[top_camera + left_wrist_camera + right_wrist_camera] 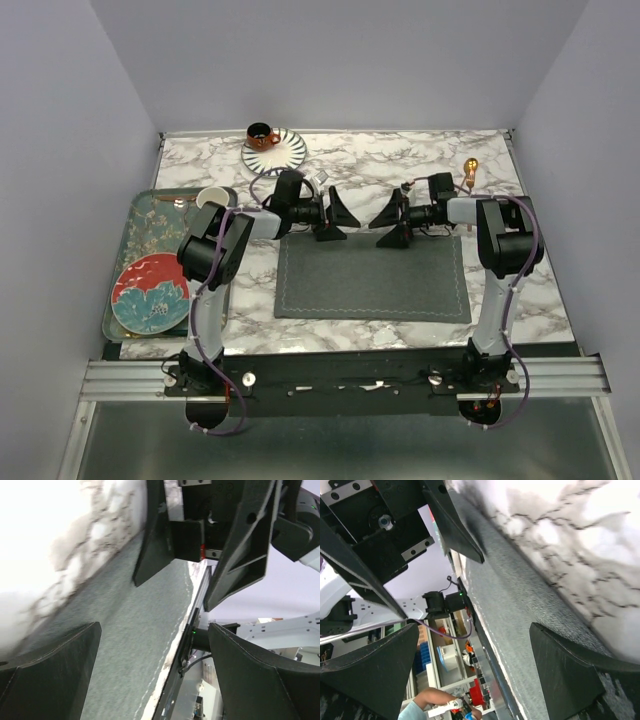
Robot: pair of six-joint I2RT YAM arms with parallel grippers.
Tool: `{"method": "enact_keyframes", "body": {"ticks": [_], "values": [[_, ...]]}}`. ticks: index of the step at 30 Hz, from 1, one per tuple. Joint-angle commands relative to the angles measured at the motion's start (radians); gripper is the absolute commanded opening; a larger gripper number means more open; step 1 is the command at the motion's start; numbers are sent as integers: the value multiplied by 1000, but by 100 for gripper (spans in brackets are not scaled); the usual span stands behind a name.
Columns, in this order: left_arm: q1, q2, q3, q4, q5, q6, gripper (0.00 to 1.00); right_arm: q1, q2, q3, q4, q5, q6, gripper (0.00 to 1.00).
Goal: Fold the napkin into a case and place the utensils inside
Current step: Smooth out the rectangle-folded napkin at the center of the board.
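Observation:
The dark grey napkin [372, 277] lies flat on the marble table as a wide rectangle with a light stitched hem. My left gripper [337, 222] and right gripper [389, 228] hover open and empty over its far edge, tips facing each other and a little apart. In the left wrist view the napkin [130, 630] runs between my open left gripper [155, 675], with the right gripper [200, 535] ahead. In the right wrist view the napkin [520, 605] lies under my open right gripper [475, 675]. One gold utensil [470, 170] lies at the far right. A second utensil is not clearly seen.
An orange cup [263, 135] stands on a striped saucer [288, 154] at the back. A patterned tray [137, 232] at the left holds a red plate [150, 291] and a white cup [212, 197]. A person's hand [427, 700] shows beyond the table's near edge.

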Motion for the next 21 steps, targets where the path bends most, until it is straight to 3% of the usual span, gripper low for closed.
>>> {"method": "enact_keyframes", "body": {"ticks": [1, 8, 21], "values": [[42, 32, 0, -73, 10, 96, 98, 2, 37, 20, -19, 52, -48, 100], [71, 40, -27, -123, 2, 146, 96, -53, 55, 25, -84, 56, -80, 100], [98, 42, -50, -170, -5, 202, 94, -251, 86, 135, -528, 112, -457, 100]]}}
